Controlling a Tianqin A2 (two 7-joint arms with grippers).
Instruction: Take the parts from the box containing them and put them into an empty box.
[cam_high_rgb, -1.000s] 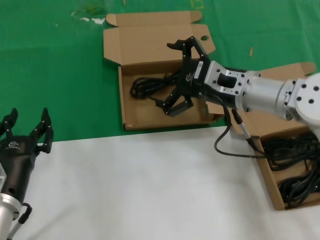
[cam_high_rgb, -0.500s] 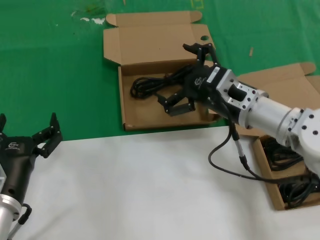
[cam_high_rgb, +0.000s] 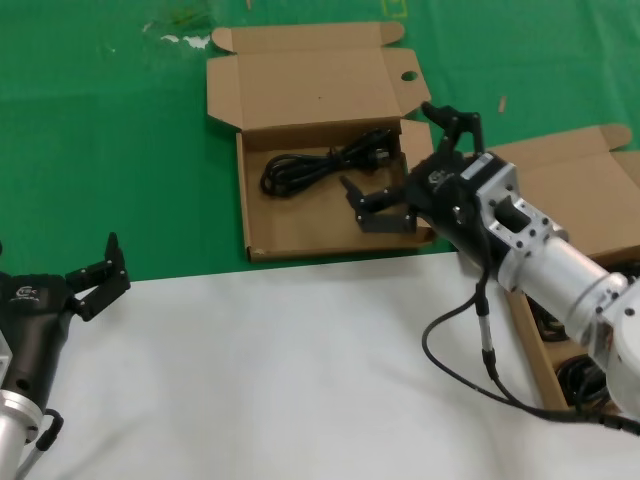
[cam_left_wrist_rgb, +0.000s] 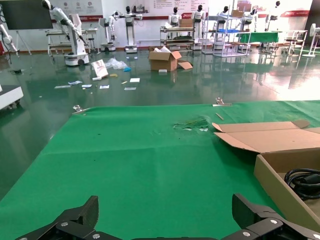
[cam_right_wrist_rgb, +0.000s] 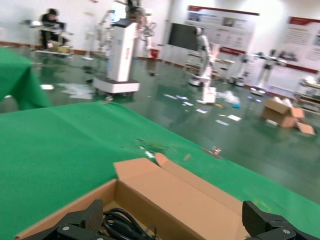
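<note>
The box with round holes (cam_high_rgb: 300, 95) lies open at the back centre, and one black coiled cable (cam_high_rgb: 320, 165) rests in its tray. My right gripper (cam_high_rgb: 415, 165) hovers open over the tray's right end, apart from the cable, nothing between its fingers. In the right wrist view the gripper (cam_right_wrist_rgb: 172, 215) looks down on the cable (cam_right_wrist_rgb: 120, 222) and the box (cam_right_wrist_rgb: 175, 195). The plain-lidded box (cam_high_rgb: 585, 170) sits at the right, largely hidden by my right arm, with more black cables (cam_high_rgb: 590, 385) inside. My left gripper (cam_high_rgb: 55, 265) is parked open at the near left.
The holed box rests on a green cloth (cam_high_rgb: 120, 150); a white surface (cam_high_rgb: 260, 370) covers the near side. The left wrist view shows the left gripper (cam_left_wrist_rgb: 165, 210) over bare green cloth (cam_left_wrist_rgb: 150, 160), with the holed box (cam_left_wrist_rgb: 280, 170) and its cable (cam_left_wrist_rgb: 305, 182) off to one side.
My right gripper has drawn back to the right, from above the cable toward the tray's right end, staying open. The cable has stayed in the box. The left gripper opened.
</note>
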